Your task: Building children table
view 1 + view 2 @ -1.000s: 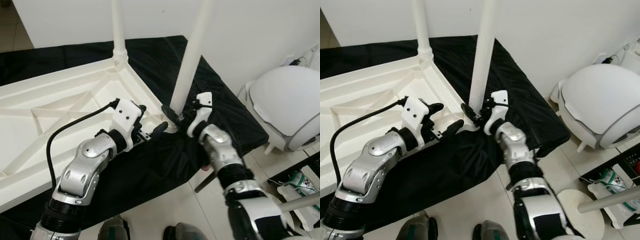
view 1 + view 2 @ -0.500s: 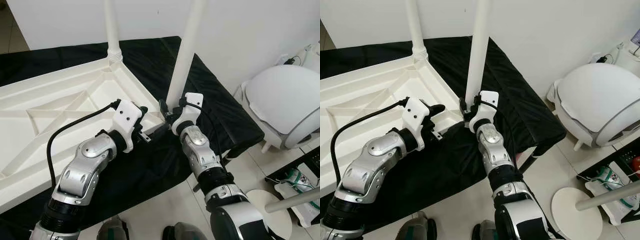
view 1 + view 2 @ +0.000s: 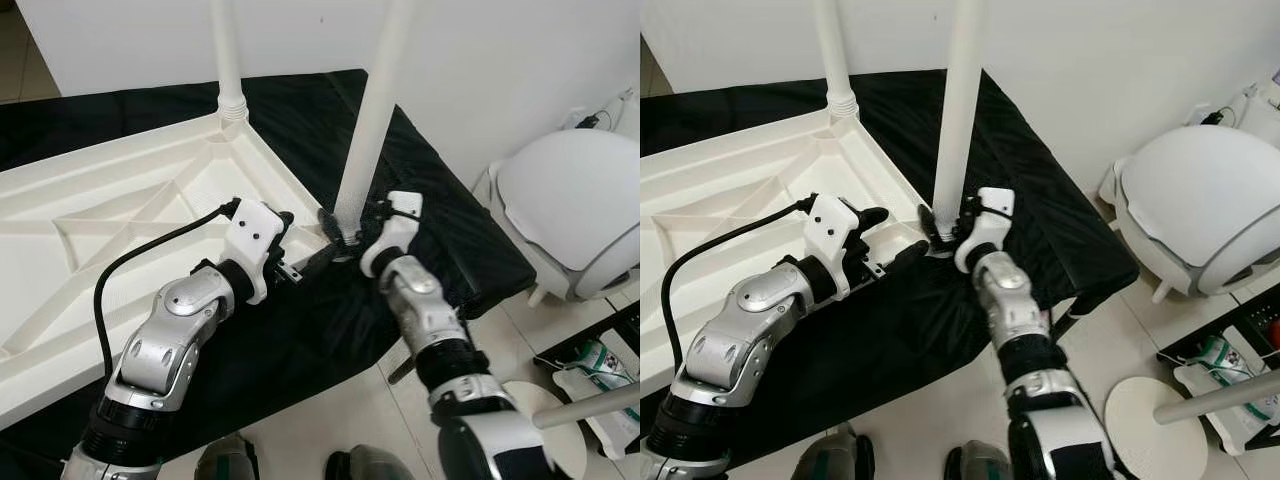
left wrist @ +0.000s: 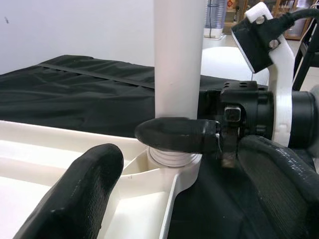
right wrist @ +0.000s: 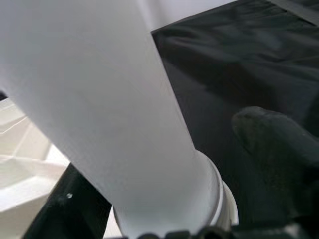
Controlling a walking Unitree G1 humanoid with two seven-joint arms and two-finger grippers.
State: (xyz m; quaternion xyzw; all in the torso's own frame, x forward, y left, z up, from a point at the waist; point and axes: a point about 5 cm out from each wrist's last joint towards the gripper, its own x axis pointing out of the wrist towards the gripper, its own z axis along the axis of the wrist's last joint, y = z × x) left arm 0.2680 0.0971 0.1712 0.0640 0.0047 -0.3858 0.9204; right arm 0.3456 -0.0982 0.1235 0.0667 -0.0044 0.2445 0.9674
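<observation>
Right gripper point(image 3: 345, 232) is open around the white table leg point(image 3: 370, 130) near its threaded base; left gripper point(image 3: 300, 262), fingers apart, hovers by the tabletop corner point(image 3: 300, 225). Keep the leg vertical while twisting.

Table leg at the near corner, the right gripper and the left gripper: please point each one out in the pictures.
table leg point(image 3: 365, 130), left eye view, on the middle of its white tube.
right gripper point(image 3: 352, 228), left eye view, between its fingertips, at the leg's base.
left gripper point(image 3: 892, 240), right eye view, between its fingertips, at the tabletop's corner.
</observation>
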